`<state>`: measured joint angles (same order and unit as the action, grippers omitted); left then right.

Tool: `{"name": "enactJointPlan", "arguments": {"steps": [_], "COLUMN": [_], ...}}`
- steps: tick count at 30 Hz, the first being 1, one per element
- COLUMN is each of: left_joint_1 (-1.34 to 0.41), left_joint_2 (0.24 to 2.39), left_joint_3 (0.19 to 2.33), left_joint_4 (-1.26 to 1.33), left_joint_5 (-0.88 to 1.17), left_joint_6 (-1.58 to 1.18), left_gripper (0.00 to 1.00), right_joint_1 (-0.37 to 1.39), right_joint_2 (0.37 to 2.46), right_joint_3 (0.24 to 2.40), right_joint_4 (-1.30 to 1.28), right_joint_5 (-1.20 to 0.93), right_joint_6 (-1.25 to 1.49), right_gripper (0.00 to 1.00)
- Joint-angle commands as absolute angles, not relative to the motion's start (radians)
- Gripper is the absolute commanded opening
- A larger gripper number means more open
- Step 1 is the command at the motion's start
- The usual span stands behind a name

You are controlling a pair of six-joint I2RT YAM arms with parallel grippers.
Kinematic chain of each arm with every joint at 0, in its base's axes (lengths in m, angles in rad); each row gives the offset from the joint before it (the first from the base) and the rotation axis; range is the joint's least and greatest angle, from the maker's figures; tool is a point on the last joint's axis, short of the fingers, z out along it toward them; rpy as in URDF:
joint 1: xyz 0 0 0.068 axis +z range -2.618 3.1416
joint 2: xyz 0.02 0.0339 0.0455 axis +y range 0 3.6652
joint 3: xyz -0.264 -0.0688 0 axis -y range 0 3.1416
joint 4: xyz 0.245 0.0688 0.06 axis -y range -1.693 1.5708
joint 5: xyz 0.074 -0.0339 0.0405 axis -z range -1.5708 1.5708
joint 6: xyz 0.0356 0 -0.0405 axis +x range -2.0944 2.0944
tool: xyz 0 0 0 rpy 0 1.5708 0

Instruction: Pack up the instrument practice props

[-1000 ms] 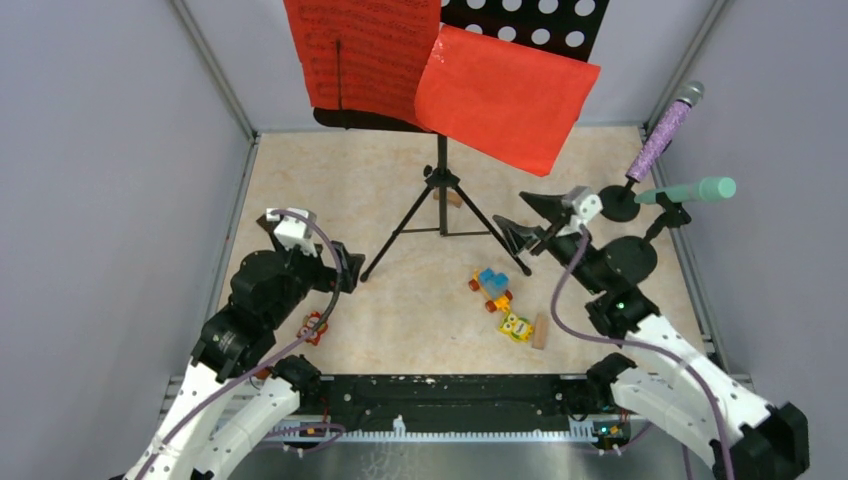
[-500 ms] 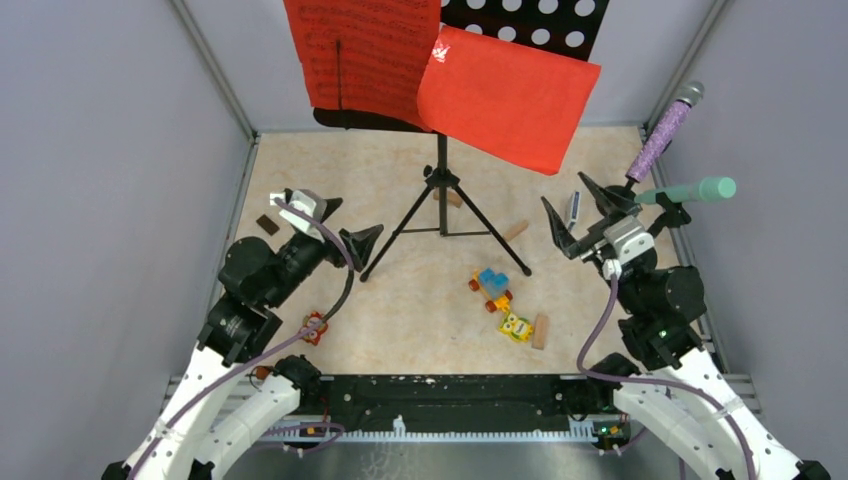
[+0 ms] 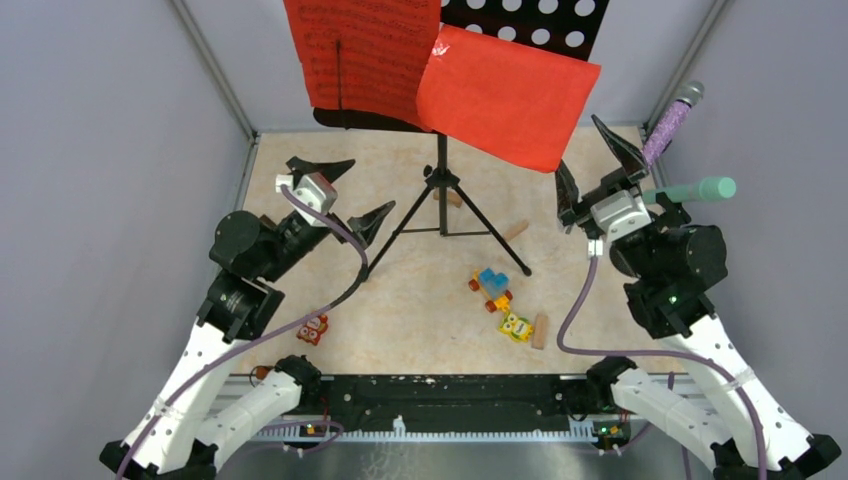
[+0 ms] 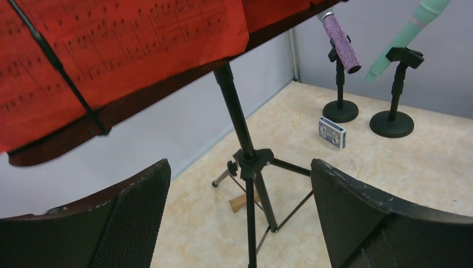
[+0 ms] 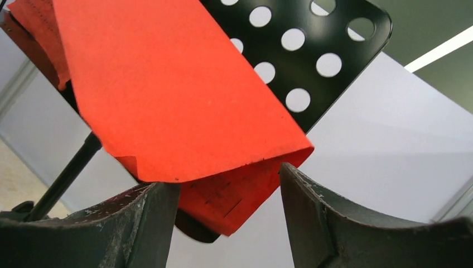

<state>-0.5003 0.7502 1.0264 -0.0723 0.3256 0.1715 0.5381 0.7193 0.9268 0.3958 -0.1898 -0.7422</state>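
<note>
Presently: logged right gripper point(image 3: 588, 155) partly open, empty, just below drooping corner of loose red paper sheet point(image 3: 505, 95) on black perforated metal music rack point(image 3: 545, 22), back centre. Logged left gripper point(image 3: 352, 190) agape, empty, near tripod legs point(image 3: 445, 215).

A pale beige, marbled surface point(image 3: 400, 300) fills the middle of the overhead view. Plain lavender-grey walls point(image 3: 110, 200) box it in at left, right and top, meeting at slim metal corner posts point(image 3: 215, 72). At the upper right of the right wrist view, a dark green ceiling point(image 5: 438, 17) carries a bright strip light point(image 5: 440, 49).
</note>
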Motion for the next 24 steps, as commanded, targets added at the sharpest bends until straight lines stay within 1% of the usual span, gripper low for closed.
{"name": "enactJointPlan", "arguments": {"steps": [1, 6, 9, 11, 14, 16, 20, 24], "left_joint_1": [-0.502, -0.501, -0.502, -0.502, -0.51, -0.536, -0.593, -0.629], "left_joint_2": [0.796, 0.846, 0.88, 0.903, 0.941, 0.964, 0.976, 0.975], "left_joint_3": [1.122, 1.182, 1.218, 1.241, 1.288, 1.308, 1.316, 1.325], "left_joint_4": [-0.008, -0.007, 0.02, 0.016, -0.052, -0.104, -0.125, -0.129], "left_joint_5": [0.374, 0.393, 0.415, 0.439, 0.525, 0.501, 0.447, 0.434], "left_joint_6": [0.239, 0.244, 0.234, 0.222, 0.251, 0.261, 0.27, 0.252], "left_gripper": [0.99, 0.99, 0.99, 0.99, 0.99, 0.99, 0.99, 0.99], "right_joint_1": [0.532, 0.532, 0.532, 0.532, 0.532, 0.532, 0.531, 0.531], "right_joint_2": [0.785, 0.886, 0.953, 1.003, 1.102, 1.151, 1.199, 1.253], "right_joint_3": [1.071, 1.249, 1.396, 1.506, 1.717, 1.817, 1.9, 1.987], "right_joint_4": [0.364, 0.283, 0.163, 0.053, -0.216, -0.341, -0.391, -0.425], "right_joint_5": [-0.248, -0.276, -0.311, -0.339, -0.383, -0.421, -0.456, -0.481], "right_joint_6": [-0.812, -0.793, -0.79, -0.792, -0.782, -0.78, -0.762, -0.727], "right_gripper": [0.65, 0.65, 0.65, 0.63, 0.6, 0.6, 0.61, 0.53]}}
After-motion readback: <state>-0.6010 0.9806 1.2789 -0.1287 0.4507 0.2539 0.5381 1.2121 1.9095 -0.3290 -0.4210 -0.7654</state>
